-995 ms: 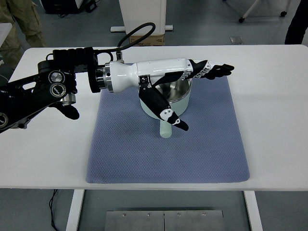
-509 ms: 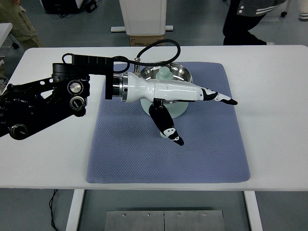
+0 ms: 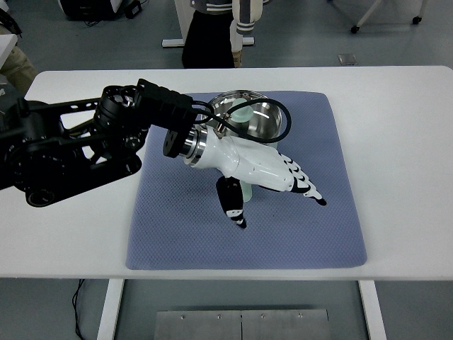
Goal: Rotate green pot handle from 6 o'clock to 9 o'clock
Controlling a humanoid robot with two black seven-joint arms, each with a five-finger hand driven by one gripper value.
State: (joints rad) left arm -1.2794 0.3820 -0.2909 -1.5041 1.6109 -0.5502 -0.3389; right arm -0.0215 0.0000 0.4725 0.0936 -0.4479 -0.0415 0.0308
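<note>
The green pot (image 3: 260,119) stands at the far middle of the blue mat (image 3: 311,227), its steel inside showing. My left hand (image 3: 272,198) lies over its near side and hides most of the pale green body. A short piece of the pale green handle (image 3: 247,190) shows under the palm and points toward the near edge. The thumb (image 3: 231,204) is to its left and the long fingers (image 3: 301,185) stretch out to its lower right. The fingers are spread and I see no grasp. The right arm is not in view.
The mat lies on a white table (image 3: 403,142). My black left arm (image 3: 71,145) covers the table's left part, and its cable (image 3: 283,127) loops over the pot. A person (image 3: 216,28) stands beyond the far edge.
My left hand has swung from pointing right to pointing lower right, and the arm has moved further in over the mat. The pot handle still points toward the near edge.
</note>
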